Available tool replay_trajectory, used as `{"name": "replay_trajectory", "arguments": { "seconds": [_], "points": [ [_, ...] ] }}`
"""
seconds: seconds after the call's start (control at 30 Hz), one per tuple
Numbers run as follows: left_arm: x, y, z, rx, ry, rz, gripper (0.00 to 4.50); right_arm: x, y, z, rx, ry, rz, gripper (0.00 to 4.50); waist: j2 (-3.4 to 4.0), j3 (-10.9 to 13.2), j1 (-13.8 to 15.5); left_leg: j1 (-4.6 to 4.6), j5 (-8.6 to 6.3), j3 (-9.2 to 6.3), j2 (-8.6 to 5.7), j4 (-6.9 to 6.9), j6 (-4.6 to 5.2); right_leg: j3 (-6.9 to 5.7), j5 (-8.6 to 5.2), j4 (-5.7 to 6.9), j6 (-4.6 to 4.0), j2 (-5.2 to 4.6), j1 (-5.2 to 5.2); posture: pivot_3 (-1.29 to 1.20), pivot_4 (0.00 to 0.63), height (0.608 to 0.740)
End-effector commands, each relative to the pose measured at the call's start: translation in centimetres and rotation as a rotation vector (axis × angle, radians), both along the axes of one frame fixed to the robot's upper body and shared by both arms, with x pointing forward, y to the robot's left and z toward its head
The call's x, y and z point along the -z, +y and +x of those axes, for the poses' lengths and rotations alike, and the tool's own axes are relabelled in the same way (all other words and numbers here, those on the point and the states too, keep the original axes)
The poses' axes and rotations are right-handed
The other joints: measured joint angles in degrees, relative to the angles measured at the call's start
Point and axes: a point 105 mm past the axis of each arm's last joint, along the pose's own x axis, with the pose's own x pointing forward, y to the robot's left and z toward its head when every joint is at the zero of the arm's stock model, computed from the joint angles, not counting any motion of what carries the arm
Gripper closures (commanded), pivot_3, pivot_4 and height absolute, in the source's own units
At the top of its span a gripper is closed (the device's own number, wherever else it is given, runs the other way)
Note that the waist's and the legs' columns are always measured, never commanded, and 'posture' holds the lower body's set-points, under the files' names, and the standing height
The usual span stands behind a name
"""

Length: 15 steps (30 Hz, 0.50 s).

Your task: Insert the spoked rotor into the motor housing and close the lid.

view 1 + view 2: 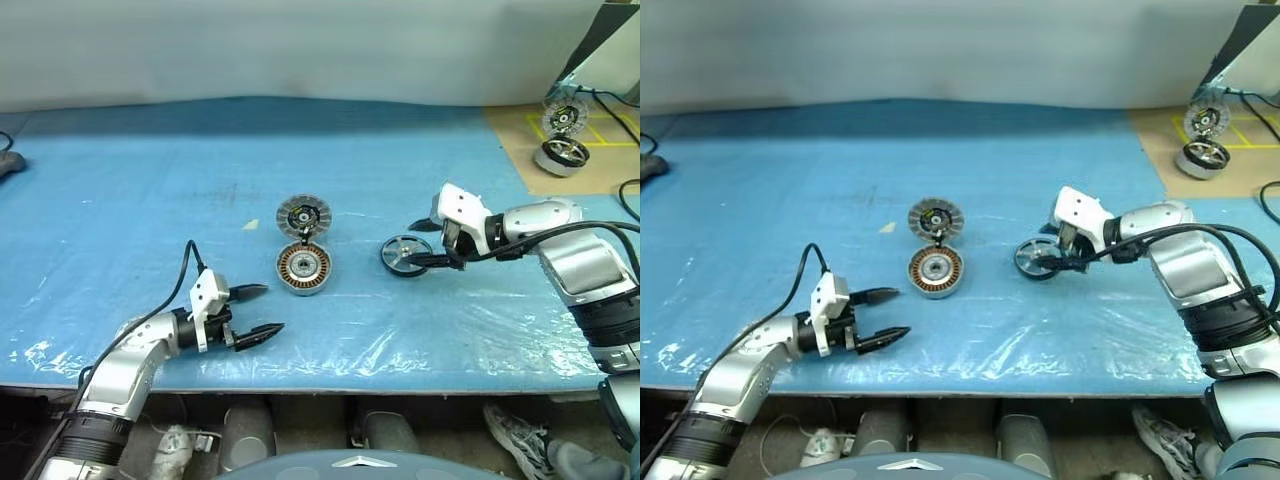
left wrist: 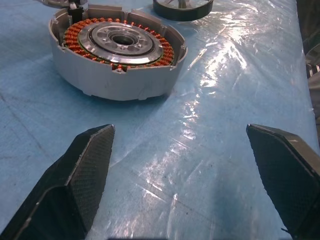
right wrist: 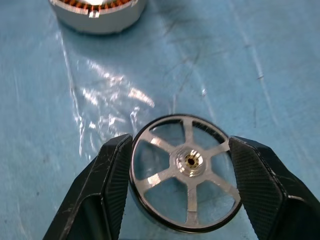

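Currently: spoked rotor (image 3: 186,172) on worktop (image 1: 150,180), between spread right pincer (image 3: 180,172) fingers, possibly touching one. Motor housing (image 1: 303,268) well apart. Left pincer (image 1: 258,311) spread, idle. Next: clamp, lift, carry over.

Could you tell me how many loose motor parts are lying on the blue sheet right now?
3: the motor housing in the middle, the lid just behind it, and the spoked rotor to its right, between the right gripper's fingers.

Your head pair looks down over the blue surface (image 1: 150,200); wrist cams sit close, both catching the motor housing (image 2: 117,52).
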Motion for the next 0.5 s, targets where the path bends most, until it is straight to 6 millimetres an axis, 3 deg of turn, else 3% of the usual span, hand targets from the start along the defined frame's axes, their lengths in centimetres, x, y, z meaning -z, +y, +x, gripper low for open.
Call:
{"name": "replay_trajectory", "arguments": {
  "seconds": [0.03, 0.23, 0.5],
  "points": [
    [-0.8, -0.4, -0.3, 0.023, -0.032, -0.005, 0.00, -0.8, -0.1, 0.8, -0.014, -0.013, -0.020, 1.23, 0.02, 0.01, -0.03, 0.00, 0.00, 0.00, 0.00, 0.03, 0.00, 0.00, 0.00, 0.02, 0.00, 0.00, 0.00, 0.00, 0.150, 0.740],
    [-0.7, -0.6, -0.6, 0.020, -0.025, -0.012, 0.00, 0.0, -0.6, 2.0, 0.060, 0.036, -0.004, 1.23, 0.02, 0.01, -0.04, 0.02, 0.00, 0.00, 0.04, 0.11, 0.01, 0.00, 0.00, 0.14, -0.02, 0.01, -0.01, 0.00, 0.150, 0.740],
    [-0.9, -0.5, 0.0, 0.000, -0.029, -0.013, 0.00, 2.0, -1.4, 1.4, 0.036, 0.078, -0.097, 1.23, 0.02, 0.01, 0.01, 0.01, 0.00, 0.00, 0.06, 0.16, 0.02, -0.01, 0.00, 0.18, -0.03, 0.02, 0.00, 0.00, 0.150, 0.740]
  ]
}}
